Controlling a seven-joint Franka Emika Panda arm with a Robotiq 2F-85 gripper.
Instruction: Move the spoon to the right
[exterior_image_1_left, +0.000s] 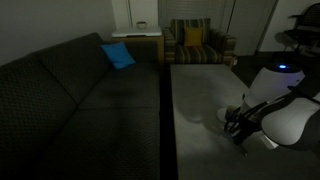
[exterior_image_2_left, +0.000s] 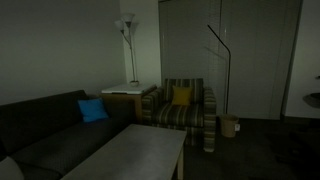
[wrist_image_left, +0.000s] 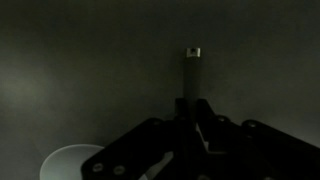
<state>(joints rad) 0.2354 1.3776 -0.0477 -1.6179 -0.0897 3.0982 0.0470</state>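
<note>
1 thin metal spoon (wrist_image_left: 189, 75) is all I have to shift. In the wrist view it runs straight out from the gripper (wrist_image_left: 190, 112), and its far tip catches a glint of light. The jaws look drawn together on its near end, so I read the gripper as clamped on the spoon. The room is dim, though, and I cannot tell whether the spoon is lifted or lies flat on the worktop (exterior_image_1_left: 195, 110).

In an exterior view the gripper (exterior_image_1_left: 238, 122) sits low over the worktop, around the middle of its width and toward the near corner. The spoon itself is too small to pick out there. A white saucer (wrist_image_left: 70, 160) shows near the gripper at the lower left of the wrist view.

I expect the spoon to be light, stiff and slippery: smooth metal that can pivot or slide in the grip when held by 1 end only. I judge a hold nearer the middle of the handle would balance better.

Room is my concern. The robot-side edge is some way off, but I would carry the spoon low and slowly and keep well apart from the saucer. Toward the sofa (exterior_image_1_left: 70, 95) the worktop (exterior_image_2_left: 130, 155) looks open.
</note>
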